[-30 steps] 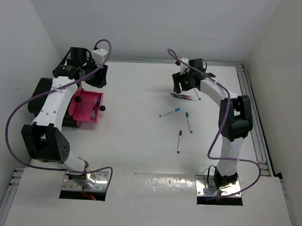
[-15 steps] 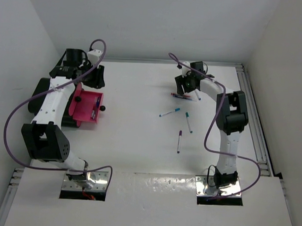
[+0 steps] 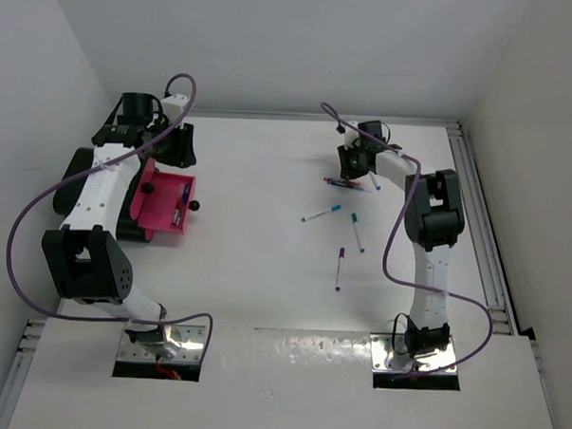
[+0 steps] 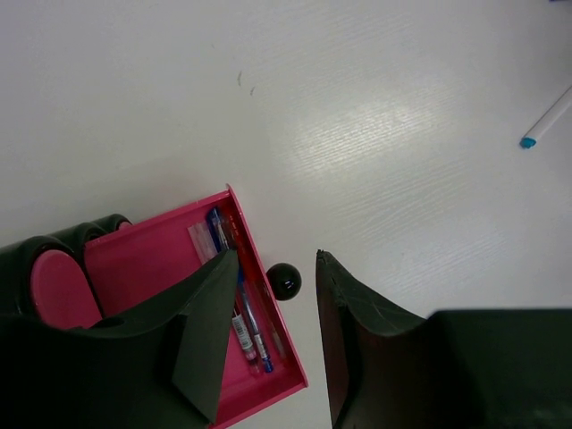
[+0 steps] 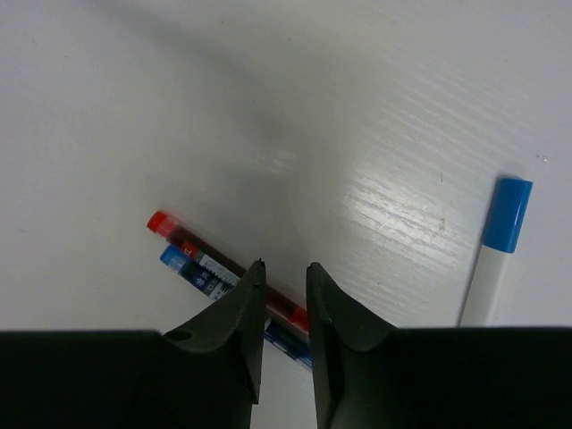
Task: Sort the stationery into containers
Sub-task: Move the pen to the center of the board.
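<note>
Far left, under left arm: matte black box (image 3: 71,172), largely hidden.
Just beside it on right: magenta-pink tray (image 4: 143,259), rectangular, much smaller; a few thin pens (image 4: 243,308) along right wall.
Black ball (image 4: 284,281) just outside that wall.
Over tray edge and ball: left gripper (image 4: 277,255), jaws apart, nothing between.
Far right on table (image 3: 260,156): right gripper (image 5: 285,265), jaws nearly together astride red pen (image 5: 192,246); pinched or not, cannot tell.
Blue pen (image 5: 192,271) alongside, touching.
Near on right: white pen with blue cap (image 5: 506,214).
Nearer, mid-table, apart: teal-tipped pen (image 3: 321,213), second teal-tipped pen (image 3: 357,232), purple-capped pen (image 3: 340,268).
</note>
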{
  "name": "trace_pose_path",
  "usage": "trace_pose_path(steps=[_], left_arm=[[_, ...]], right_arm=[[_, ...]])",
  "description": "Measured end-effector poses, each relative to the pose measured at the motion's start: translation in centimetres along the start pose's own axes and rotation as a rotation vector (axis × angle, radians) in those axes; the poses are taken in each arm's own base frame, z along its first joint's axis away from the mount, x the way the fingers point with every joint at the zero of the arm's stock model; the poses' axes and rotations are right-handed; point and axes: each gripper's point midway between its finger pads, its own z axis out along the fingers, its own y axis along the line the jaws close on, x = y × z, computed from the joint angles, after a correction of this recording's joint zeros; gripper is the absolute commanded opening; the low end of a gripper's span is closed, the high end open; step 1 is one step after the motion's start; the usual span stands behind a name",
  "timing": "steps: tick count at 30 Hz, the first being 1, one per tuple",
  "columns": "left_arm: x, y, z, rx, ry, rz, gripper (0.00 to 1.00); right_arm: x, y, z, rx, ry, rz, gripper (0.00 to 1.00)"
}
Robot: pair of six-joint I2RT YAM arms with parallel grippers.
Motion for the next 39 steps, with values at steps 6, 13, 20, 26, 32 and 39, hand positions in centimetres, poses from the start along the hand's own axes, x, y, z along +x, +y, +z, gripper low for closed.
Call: trace_pose_path(steps=[6,13,20,26,32,39], left_arm=[[0.0,0.0,0.0,0.017,-0.002,-0.019,0.47],[0.8,-0.7,0.2,0.055,0.028,-0.036,0.46],[0.9,-1.0,0.1,0.073,0.027,-0.037,0.46],[1.4,-1.4,-0.1,0.082,0.032,-0.037,0.46],[1.5,-1.6,-0.2,0.091,0.028,-0.036,0.46],[1.6,-2.1,-1.0,0.095,0.008,-0.029,0.46]], right_arm=[[0.5,0.2,-0.2,-0.006,0.024,0.01,0.23],[3.0,1.2,-1.2,-0.045,0.173,0.0,0.26],[5.3,4.0,-2.6,-0.15,0.273,-0.124,0.28],[9.0,7.8,-5.9,-0.271,0.371,-0.286,0.25],[10.9,9.1,-9.1,-0.326,0.426,-0.406,0.23],[8.9,6.3,-11.7,-0.2,0.365,-0.225,0.29]])
